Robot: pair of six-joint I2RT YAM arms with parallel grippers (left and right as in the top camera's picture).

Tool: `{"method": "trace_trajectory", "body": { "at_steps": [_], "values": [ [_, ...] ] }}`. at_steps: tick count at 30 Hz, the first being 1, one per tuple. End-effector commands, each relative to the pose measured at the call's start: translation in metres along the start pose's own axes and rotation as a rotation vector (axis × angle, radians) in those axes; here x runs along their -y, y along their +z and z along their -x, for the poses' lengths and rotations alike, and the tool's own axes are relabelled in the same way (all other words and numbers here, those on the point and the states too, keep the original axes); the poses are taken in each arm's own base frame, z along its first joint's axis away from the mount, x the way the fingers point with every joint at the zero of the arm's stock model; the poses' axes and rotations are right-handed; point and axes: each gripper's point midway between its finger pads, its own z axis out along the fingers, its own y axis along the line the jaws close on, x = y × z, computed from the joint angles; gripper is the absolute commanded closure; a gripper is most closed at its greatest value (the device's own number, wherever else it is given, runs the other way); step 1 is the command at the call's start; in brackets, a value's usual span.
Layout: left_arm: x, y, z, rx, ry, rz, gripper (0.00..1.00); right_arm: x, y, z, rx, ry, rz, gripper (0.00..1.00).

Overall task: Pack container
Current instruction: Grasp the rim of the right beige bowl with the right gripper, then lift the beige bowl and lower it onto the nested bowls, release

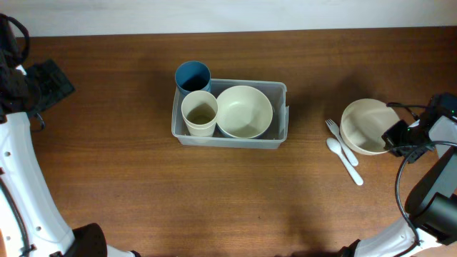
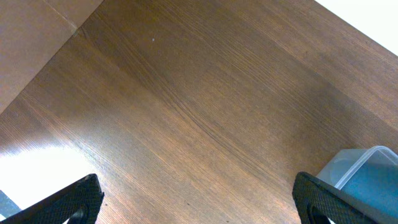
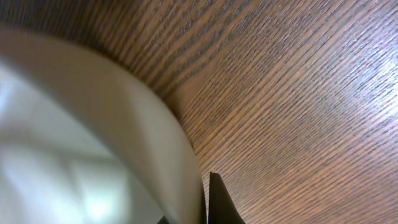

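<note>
While the container (image 1: 280, 88) sits mid-way along the bench (image 1: 143, 185) holding a blue cup (image 1: 193, 76), a cream cup (image 1: 200, 113) and a cream bowl (image 1: 245, 111), the left pincer (image 2: 196, 199) hangs released, well apart from it. The right pincer (image 1: 395, 135) is at the rim of a lone bowl (image 1: 364, 125) near the bench's right end, one finger (image 3: 219, 202) just outside its wall; it is clenched

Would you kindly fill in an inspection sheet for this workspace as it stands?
Surface: brown wooden table, no spills seen.
Job's things: container holds blue cup, cream cup and bowl; second bowl, fork and spoon lie outside, to its right.
Clutter: nothing seen.
Grippers: left tool open over bare wood; right tool at the second bowl's rim, closed.
Cables: black cable loops beside the right tool.
Surroundings: white wall along the far edge.
</note>
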Motion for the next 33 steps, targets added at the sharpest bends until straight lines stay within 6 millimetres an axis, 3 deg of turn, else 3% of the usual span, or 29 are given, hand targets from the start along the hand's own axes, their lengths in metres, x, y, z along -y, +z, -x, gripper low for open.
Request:
{"method": "trace_trajectory", "body": {
  "at_steps": [1,6,10,16,20,24,27,28,33],
  "values": [
    [0.0,0.002,-0.001,-0.008,-0.011,0.0,0.0,0.002,0.005,-0.005,-0.016,0.003,-0.012,0.96],
    [0.0,0.002,-0.001,-0.008,-0.011,0.0,0.0,-0.009,-0.002,0.001,-0.013,0.0,0.032,0.96],
    [0.0,0.002,-0.001,-0.008,-0.011,0.0,0.01,-0.023,-0.018,0.01,-0.007,-0.005,0.081,0.96],
    [0.0,0.002,-0.001,-0.008,-0.011,0.0,0.01,-0.051,-0.061,0.029,0.017,-0.078,0.164,0.96],
    [0.0,0.002,-0.001,-0.008,-0.011,0.0,0.0,-0.092,-0.102,0.029,0.01,-0.226,0.357,0.96],
    [0.0,0.002,-0.001,-0.008,-0.011,0.0,0.0,-0.136,-0.144,0.01,-0.014,-0.407,0.54,0.96],
    [0.0,0.002,-0.001,-0.008,-0.011,0.001,0.0,-0.167,-0.164,-0.016,-0.036,-0.56,0.597,0.96],
    [0.0,0.002,-0.001,-0.008,-0.011,0.0,0.01,-0.185,-0.17,-0.033,-0.05,-0.644,0.607,0.96],
    [0.0,0.002,-0.001,-0.008,-0.011,0.0,0.0,-0.235,-0.165,-0.088,-0.088,-0.842,0.585,0.96]
  ]
}}
